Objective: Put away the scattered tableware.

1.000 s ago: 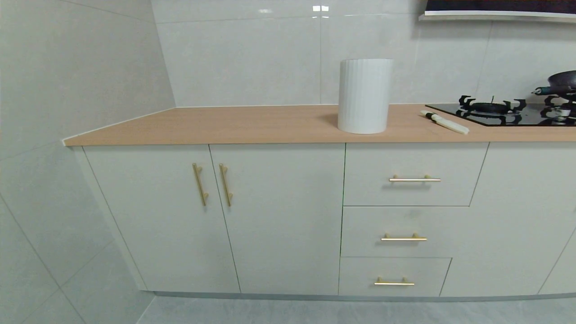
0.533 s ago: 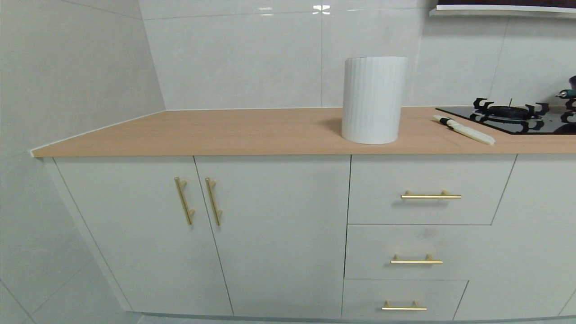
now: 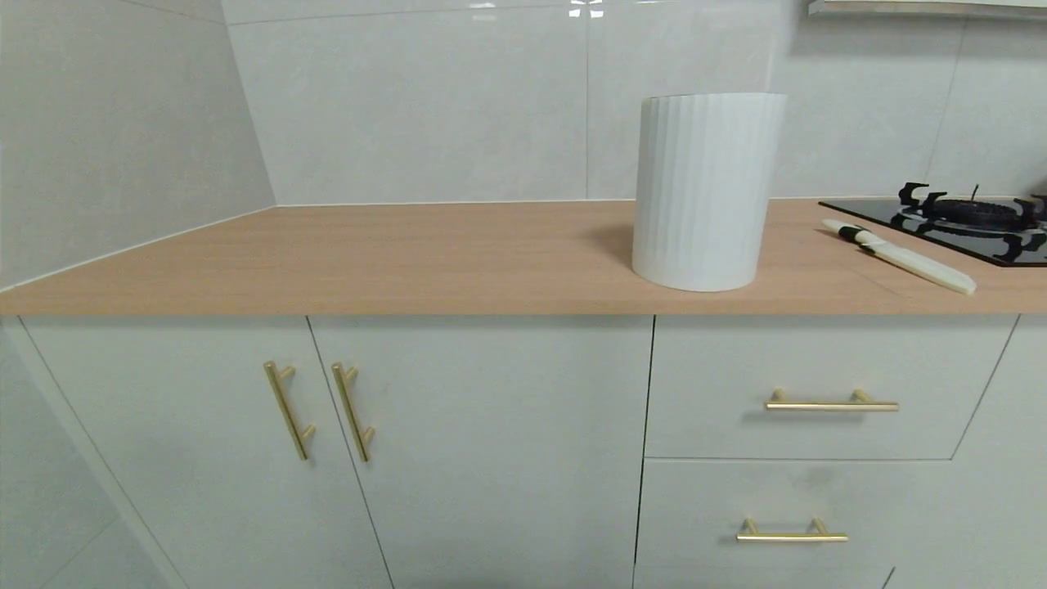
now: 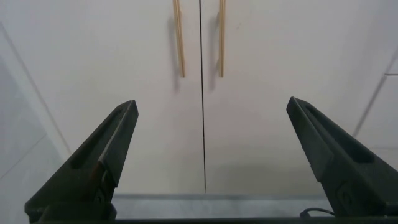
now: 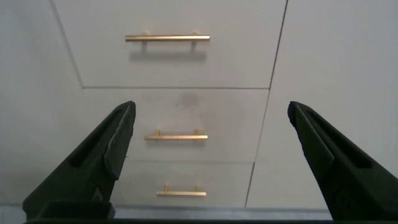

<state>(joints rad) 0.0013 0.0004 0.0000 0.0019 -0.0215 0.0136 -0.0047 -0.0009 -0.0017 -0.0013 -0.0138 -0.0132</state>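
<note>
**Head view.** I see a wooden countertop (image 3: 368, 258) running along a tiled wall (image 3: 425, 106), with white cabinets beneath it. A tall white ribbed container (image 3: 707, 192) stands upright on the right part of the countertop. To its right, and apart from it, a cream-coloured utensil (image 3: 900, 256) lies flat on the wood. It has a dark band near its far end and is knife-like in outline, but I cannot tell its kind for certain. It lies between the container and the black gas hob (image 3: 973, 233), just beside the hob's near corner. Below the countertop, two cabinet doors (image 3: 343, 458) carry a pair of upright gold handles (image 3: 288, 409). To the right of the doors, the top drawer (image 3: 818, 360) and the second drawer (image 3: 785, 491) each carry a horizontal gold bar.

**Left wrist view.** The left gripper (image 4: 211, 106) is released. Its two dark fingers (image 4: 99, 162) stand wide apart with nothing between them. It faces the seam between the two cabinet doors, with one gold handle on either side of that seam.

**Right wrist view.** The right gripper (image 5: 211, 107) is likewise spread wide and holds nothing. It faces the drawer stack (image 5: 180, 68), where I count three drawer fronts, each with its own horizontal gold bar.

Both grippers face the cabinet fronts, well apart from the utensil on the countertop.
</note>
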